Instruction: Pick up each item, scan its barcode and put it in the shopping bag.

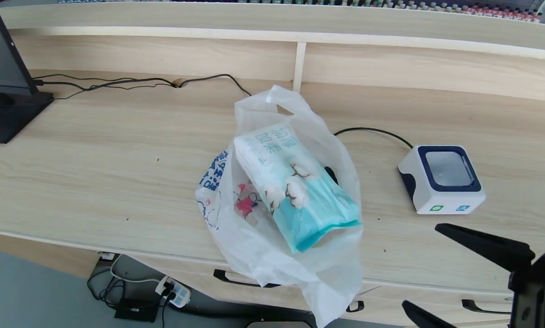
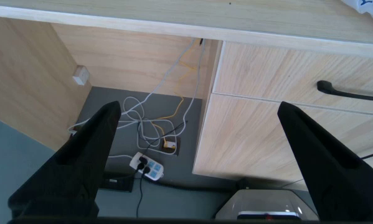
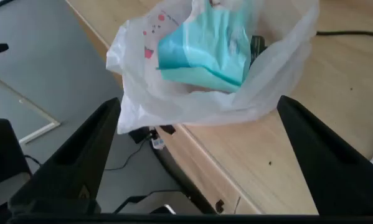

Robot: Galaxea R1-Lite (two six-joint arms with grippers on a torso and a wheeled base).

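A clear plastic shopping bag [image 1: 272,246] lies on the wooden counter, its lower end hanging over the front edge. Inside it rests a teal and white tissue pack [image 1: 295,184], with a small red item [image 1: 245,205] beside it. The bag [image 3: 174,93] and the tissue pack [image 3: 205,50] also appear in the right wrist view. A white barcode scanner [image 1: 440,180] with a dark window sits to the right of the bag. My right gripper [image 1: 450,273] hangs open and empty near the counter's front edge, right of the bag. My left gripper [image 2: 195,162] is open beyond the counter edge, holding nothing.
A dark monitor [image 1: 3,68] stands at the far left with cables [image 1: 117,83] running along the back. The scanner's cord [image 1: 372,132] curves behind the bag. Drawers with black handles [image 1: 240,280] sit under the counter [image 1: 94,173]. A power strip [image 2: 147,167] lies on the floor.
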